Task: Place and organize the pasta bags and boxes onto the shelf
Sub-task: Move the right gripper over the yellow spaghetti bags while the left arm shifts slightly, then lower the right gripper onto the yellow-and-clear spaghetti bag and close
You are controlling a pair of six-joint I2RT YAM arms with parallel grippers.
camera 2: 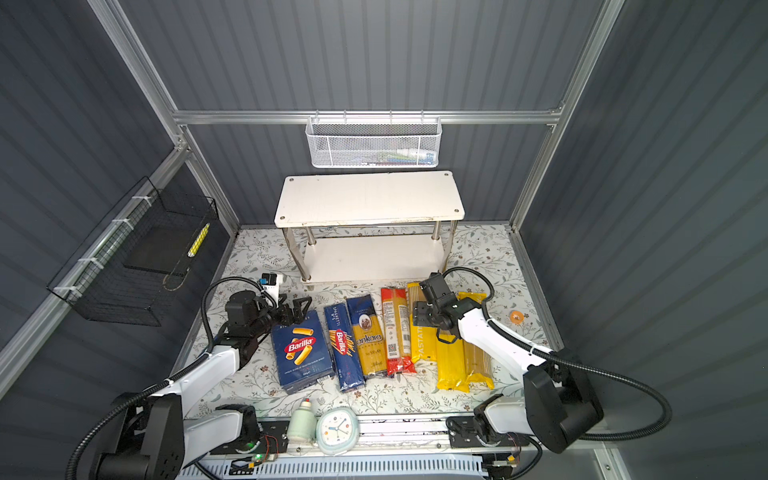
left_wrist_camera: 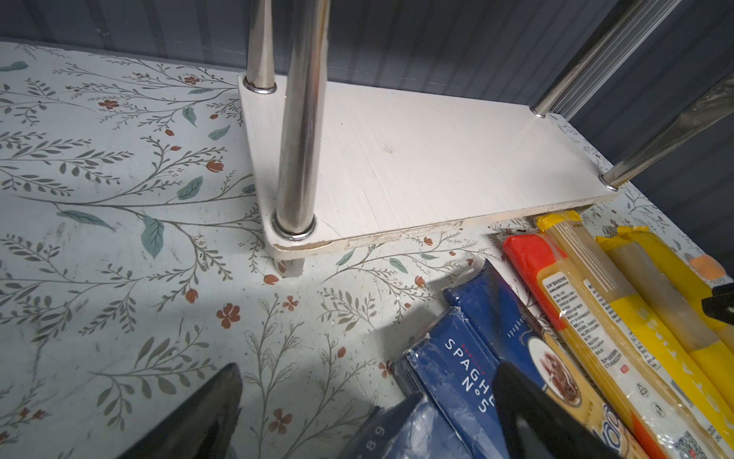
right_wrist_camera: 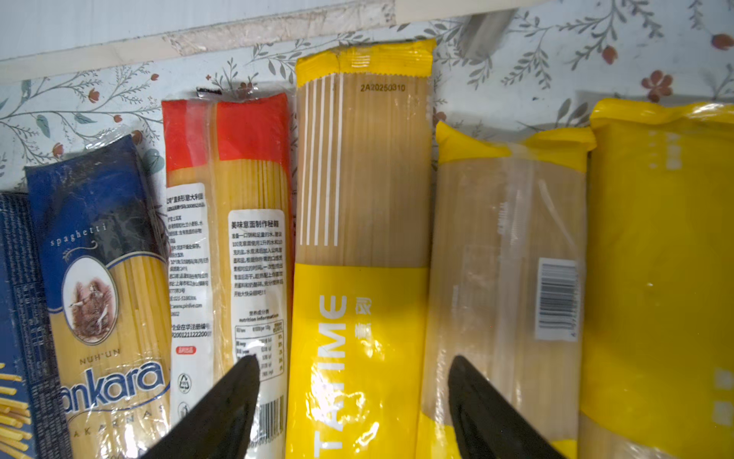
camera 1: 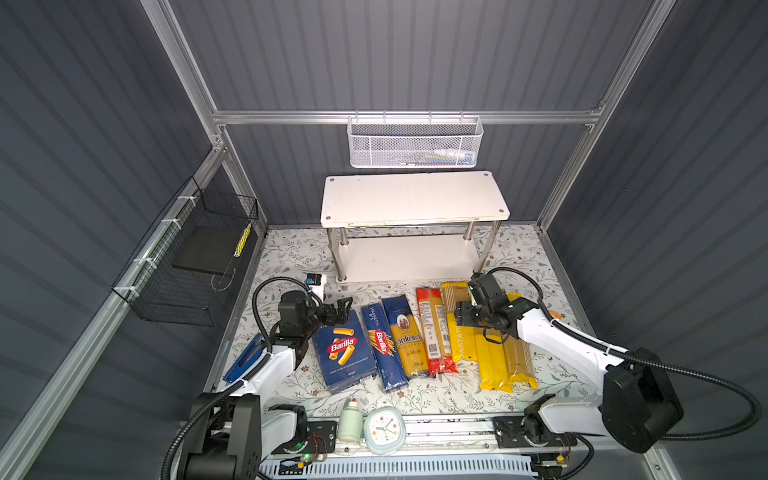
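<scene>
"Barilla" on wide box point(camera 1: 344, 353) and on narrow box point(camera 1: 380, 347) at its 3 o'clock, plus "SPAGHETTI No5". "ankara", "spaghetti" on blue bag point(right_wrist_camera: 107, 302). "2A20250310" on yellow bag point(right_wrist_camera: 361, 198). "nutrition information" on red bag point(right_wrist_camera: 230, 238).

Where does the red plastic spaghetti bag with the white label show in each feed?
Top view: red plastic spaghetti bag mid-row on the table.
Top view: bag mid-row likewise.
Left wrist: bag before the white shelf, by its lower board.
Right wrist: bag beside a yellow-and-clear bag.
Landmark: the blue-and-clear "ankara" bag adjoins it in every view.
</scene>
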